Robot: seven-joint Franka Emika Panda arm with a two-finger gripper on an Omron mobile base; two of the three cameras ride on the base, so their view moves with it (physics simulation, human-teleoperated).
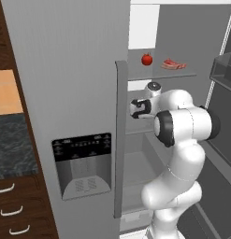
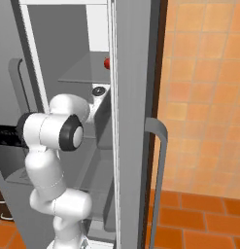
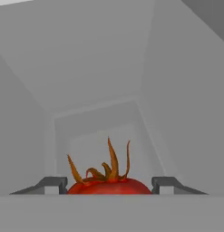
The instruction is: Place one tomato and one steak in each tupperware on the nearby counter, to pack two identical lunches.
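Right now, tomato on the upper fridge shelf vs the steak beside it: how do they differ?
The tomato is round and solid red; the steak is flat, pinkish red with pale streaks. The tomato stands taller and sits left in the left base view; the steak lies low to its right. Both rest on the same fridge shelf, apart.

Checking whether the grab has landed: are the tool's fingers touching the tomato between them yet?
Cannot tell. In the hand view the tomato sits between the tool's two fingers, which flank it closely, but the grey band hides where they would meet.

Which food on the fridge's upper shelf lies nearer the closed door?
The round red tomato; the flat steak lies to its right, farther from that door.
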